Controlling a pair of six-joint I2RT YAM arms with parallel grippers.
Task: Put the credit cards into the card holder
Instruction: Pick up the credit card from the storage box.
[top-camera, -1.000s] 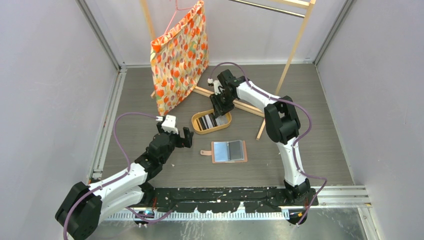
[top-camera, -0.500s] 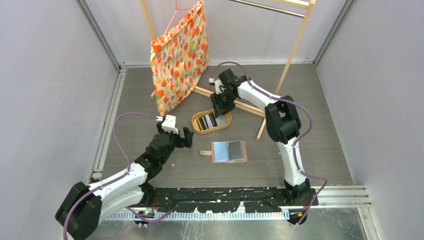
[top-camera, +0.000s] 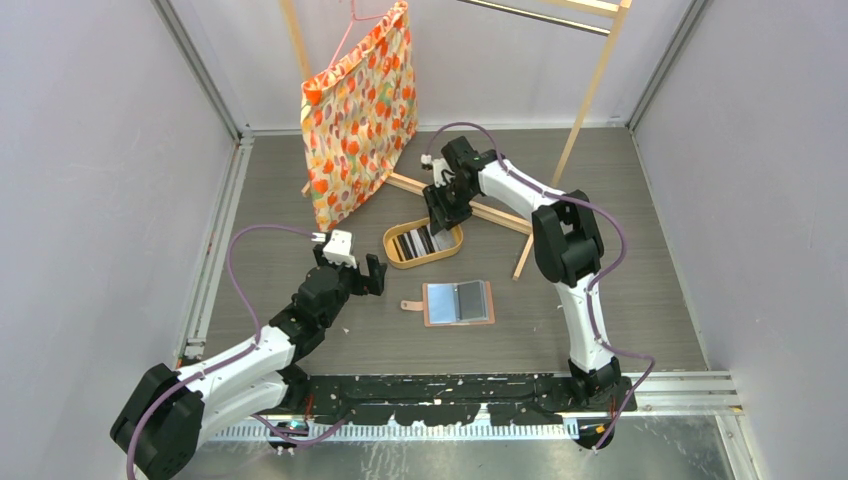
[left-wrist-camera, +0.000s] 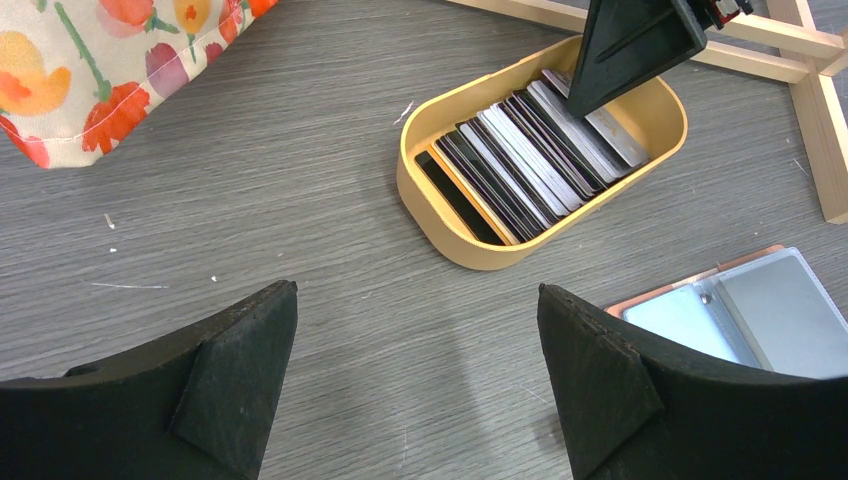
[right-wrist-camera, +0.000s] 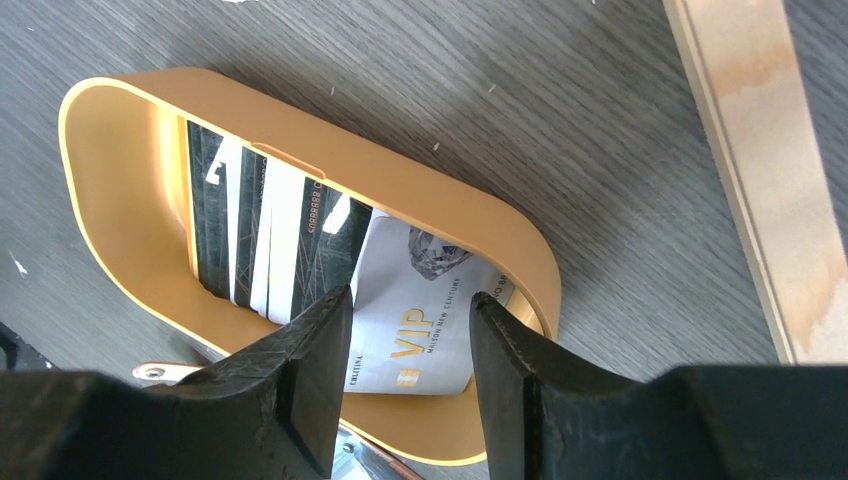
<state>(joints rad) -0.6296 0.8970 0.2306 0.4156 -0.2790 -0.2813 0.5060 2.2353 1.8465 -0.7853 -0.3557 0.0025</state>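
Observation:
The credit cards (top-camera: 420, 243) stand in a row in an oval yellow tray (top-camera: 388, 245). They are mostly black, grey and white (left-wrist-camera: 530, 150). The card holder (top-camera: 458, 302) lies open and flat just in front of the tray, with its light-blue pockets up (left-wrist-camera: 740, 305). My right gripper (top-camera: 443, 216) is open over the tray's right end. In the right wrist view it (right-wrist-camera: 410, 294) straddles a white VIP card (right-wrist-camera: 420, 335) without holding it. My left gripper (top-camera: 350, 266) is open and empty above bare table, left of the card holder (left-wrist-camera: 417, 288).
A floral fabric bag (top-camera: 360, 120) hangs on a pink hanger at the back left. A wooden rack's floor bars (top-camera: 490, 212) run just behind the tray, and one post (top-camera: 590, 95) rises at the back right. Walls enclose the table on three sides.
My right gripper has opened very slightly over the tray's right end. The left arm, the cards and the card holder have not moved.

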